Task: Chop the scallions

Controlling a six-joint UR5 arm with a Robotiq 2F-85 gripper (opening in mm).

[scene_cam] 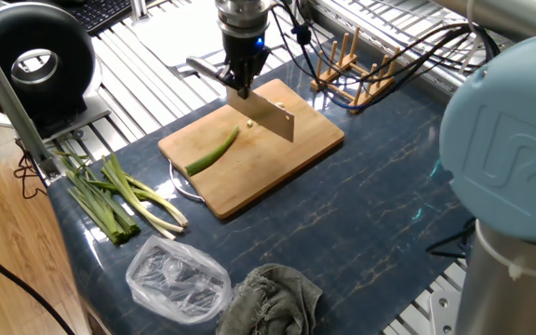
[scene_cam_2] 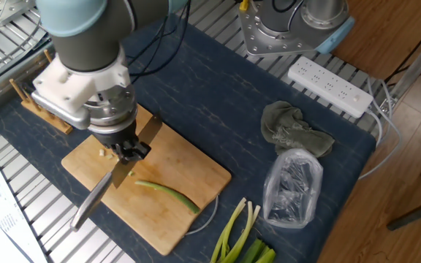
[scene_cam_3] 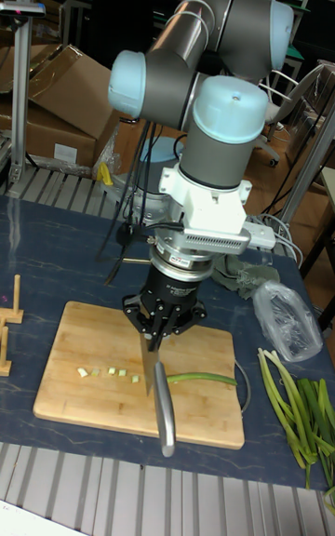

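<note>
The jaws are clamped on the knife, gripping it where blade meets handle. The gripper hangs over the board. The blade points edge-down with its handle jutting out past the board's edge in the other fixed view; in the tall view the blade stands at the cut end of the stalk. Whether the edge touches the wood cannot be told.

Location of the work, taken from the board:
- One stalk lies on the board, green, curved, its far end near the board's edge.
- A short row of cut bits lies on the board on the other side of the blade from the stalk.
- The spare scallions lie in a bundle off the board, on the table, well apart from the knife.
- A cloth and a plastic bag lie further off the board, clear of the work. A wooden rack stands just beyond the board's far side.

Assessment: chopping is in hand and at an early stage; most of the stalk is uncut and the bundle untouched.

Next move, as judged: shift the blade a short step along the stalk towards its green end, then press straight down through it to the board. The stalk is loose and unrestrained, so it may roll or slide under the edge.
</note>
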